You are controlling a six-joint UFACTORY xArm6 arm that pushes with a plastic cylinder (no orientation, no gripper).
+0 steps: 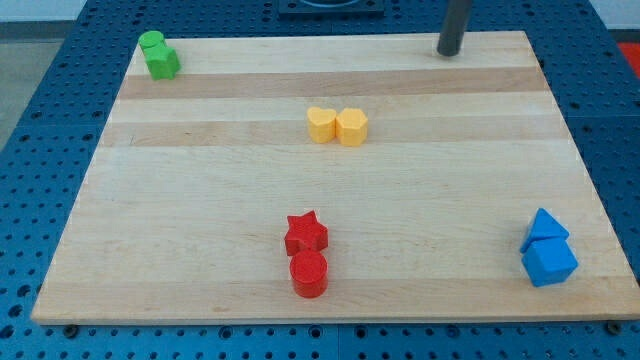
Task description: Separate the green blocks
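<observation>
Two green blocks touch each other at the board's top left corner: a green cylinder behind and a green star block in front. My tip stands at the board's top edge, right of centre, far to the right of the green blocks. It touches no block.
A yellow heart-like block and a yellow hexagon touch near the centre top. A red star and a red cylinder sit at bottom centre. A blue triangle and a blue cube sit at bottom right. The wooden board rests on a blue pegboard.
</observation>
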